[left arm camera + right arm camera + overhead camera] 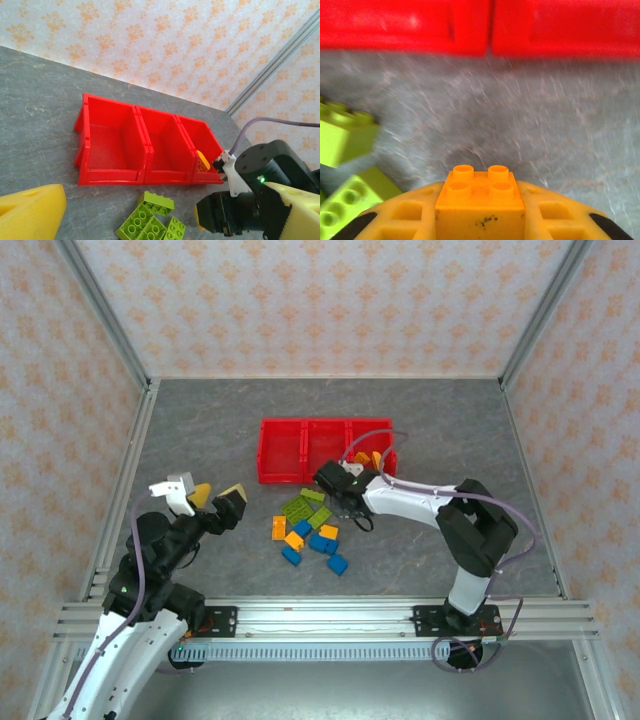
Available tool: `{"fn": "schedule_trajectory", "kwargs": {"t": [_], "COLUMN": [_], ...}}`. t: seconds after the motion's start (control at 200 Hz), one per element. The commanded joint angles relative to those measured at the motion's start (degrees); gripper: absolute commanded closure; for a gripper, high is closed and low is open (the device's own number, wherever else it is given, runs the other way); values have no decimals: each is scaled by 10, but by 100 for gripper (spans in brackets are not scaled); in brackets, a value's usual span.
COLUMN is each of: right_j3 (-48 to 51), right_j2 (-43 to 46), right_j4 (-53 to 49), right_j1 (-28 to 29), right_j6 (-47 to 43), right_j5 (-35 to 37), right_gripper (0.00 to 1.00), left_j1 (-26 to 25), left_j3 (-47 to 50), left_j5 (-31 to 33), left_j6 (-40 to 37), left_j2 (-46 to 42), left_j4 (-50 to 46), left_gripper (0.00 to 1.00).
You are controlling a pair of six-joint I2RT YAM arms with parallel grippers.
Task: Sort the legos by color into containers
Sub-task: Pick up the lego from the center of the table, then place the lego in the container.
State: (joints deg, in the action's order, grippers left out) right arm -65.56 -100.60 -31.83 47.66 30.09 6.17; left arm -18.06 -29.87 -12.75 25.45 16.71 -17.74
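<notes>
You view the table (200,430) from above and behind, while both wrist cameras face the shared red bins (300,476), the right one at close range.

L arm (150,550) is picked out first: black joint housings, a white lower link, a lilac cable (133,530) looped along it. R arm (410,502) is built alike, w/ white tubes set btw. chunky black joints and a lilac cable run from wrist to base. A black base plate (455,620) is seen under it. L gripper (215,498) is tipped w/ yellow pads (30,212), recesses moulded in; a white bracket (176,488) is fixed beside them. R gripper (480,210) is fitted w/ the same yellow pads, black at the edges. A green LED (260,179) is lit on its black wrist body.
</notes>
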Motion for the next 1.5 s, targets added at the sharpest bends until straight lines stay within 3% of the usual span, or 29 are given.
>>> {"fn": "schedule_trajectory", "kwargs": {"t": [0.0,0.225,0.38,0.531,0.851,0.956,1.081,1.146,1.316,1.492], "right_j3": [-48,-121,-186,-240,-284,-293,-307,-302,-257,-204], "right_j2": [22,22,-19,-76,-180,-200,-209,-195,-121,-42], "right_j4": [9,4,1,12,38,48,41,41,49,53], "right_j1": [-17,-74,-145,-195,-226,-230,-230,-229,-217,-190], "right_j6": [-66,-138,-187,-214,-221,-221,-201,-191,-178,-171], "right_j5": [12,38,20,-8,-34,-29,-33,-32,-51,-81], "right_gripper": [74,73,73,71,67,57,29,20,10,7], "left_j1": [-6,-6,-6,-11,-11,-11,-11,-11,-11,-12], "left_j3": [0,2,9,9,6,7,5,3,0,1], "left_j5": [17,19,-53,-65,-37,-36,-34,-28,-17,-15], "left_j6": [2,2,-6,-10,-10,-11,-11,-11,-11,-11], "left_j2": [-8,-2,14,33,59,64,78,85,95,97], "left_j4": [-2,0,21,22,15,16,13,11,5,6], "left_gripper": [1,1,1,1,1,1,1,1,1,1]}}
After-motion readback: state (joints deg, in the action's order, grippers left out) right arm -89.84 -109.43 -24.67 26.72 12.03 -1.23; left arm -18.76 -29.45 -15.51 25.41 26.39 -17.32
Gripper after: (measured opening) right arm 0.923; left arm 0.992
